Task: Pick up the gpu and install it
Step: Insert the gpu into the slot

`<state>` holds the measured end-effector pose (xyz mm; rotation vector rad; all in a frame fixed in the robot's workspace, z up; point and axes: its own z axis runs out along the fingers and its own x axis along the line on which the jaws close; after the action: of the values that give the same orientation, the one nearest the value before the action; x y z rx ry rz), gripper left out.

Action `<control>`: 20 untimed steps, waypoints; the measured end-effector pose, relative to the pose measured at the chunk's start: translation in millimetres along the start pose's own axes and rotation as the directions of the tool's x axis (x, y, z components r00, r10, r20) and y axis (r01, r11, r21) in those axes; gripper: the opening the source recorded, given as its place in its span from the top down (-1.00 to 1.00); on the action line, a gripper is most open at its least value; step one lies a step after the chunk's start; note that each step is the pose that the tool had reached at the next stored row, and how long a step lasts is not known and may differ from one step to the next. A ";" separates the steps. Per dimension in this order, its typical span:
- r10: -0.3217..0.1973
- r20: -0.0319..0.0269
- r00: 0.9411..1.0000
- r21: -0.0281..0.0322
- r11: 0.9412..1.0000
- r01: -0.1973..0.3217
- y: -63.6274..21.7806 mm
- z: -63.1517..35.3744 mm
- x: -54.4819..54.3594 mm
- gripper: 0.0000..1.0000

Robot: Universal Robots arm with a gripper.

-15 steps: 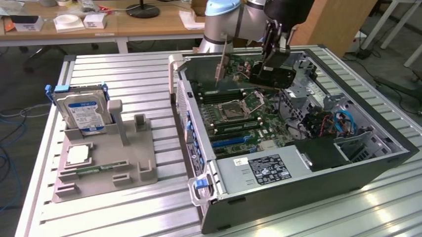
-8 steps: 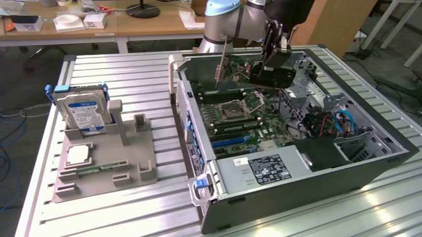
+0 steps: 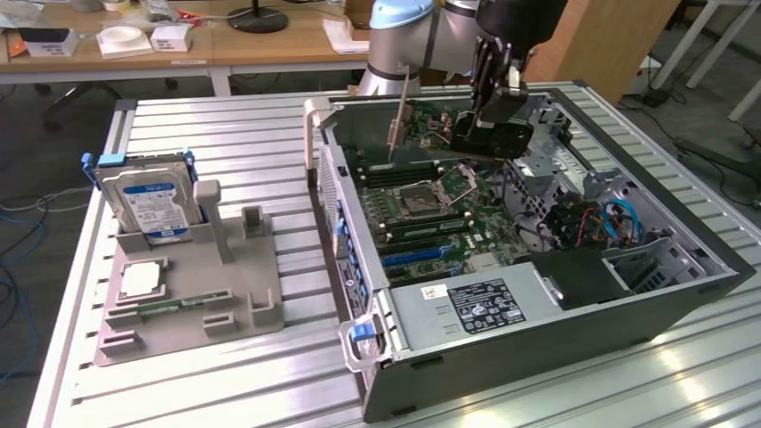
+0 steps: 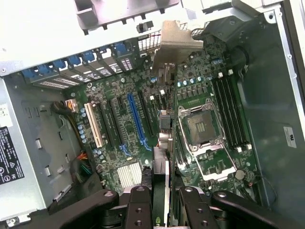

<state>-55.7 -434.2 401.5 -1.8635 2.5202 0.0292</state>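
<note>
The gripper point(image 3: 486, 143) hangs above the open case point(image 3: 666, 299), its fingers point(image 4: 139, 210) clamped on the gpu point(image 4: 162, 157). The card is edge-on over the motherboard point(image 4: 124, 143), its bracket point(image 4: 174, 40) at 12 o'clock from the fingers, near the socket point(image 4: 202, 126).

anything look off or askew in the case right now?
Nothing stands out. The gripper holds the gpu edge-on above the motherboard, roughly in line with the slots. CPU socket is open and bare.
</note>
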 end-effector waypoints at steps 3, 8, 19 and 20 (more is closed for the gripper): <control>-0.014 0.000 1.000 0.000 1.000 0.014 0.0 0.0 0.1 0.47; -0.039 0.000 0.999 -0.001 0.999 0.039 -0.1 0.0 0.1 0.47; -0.092 -0.001 0.996 -0.002 0.996 0.092 -0.2 0.0 0.5 0.47; -0.097 -0.001 0.995 -0.002 0.995 0.097 -0.2 0.0 0.6 0.47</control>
<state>-55.7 -434.9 401.5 -1.9838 2.4277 0.0298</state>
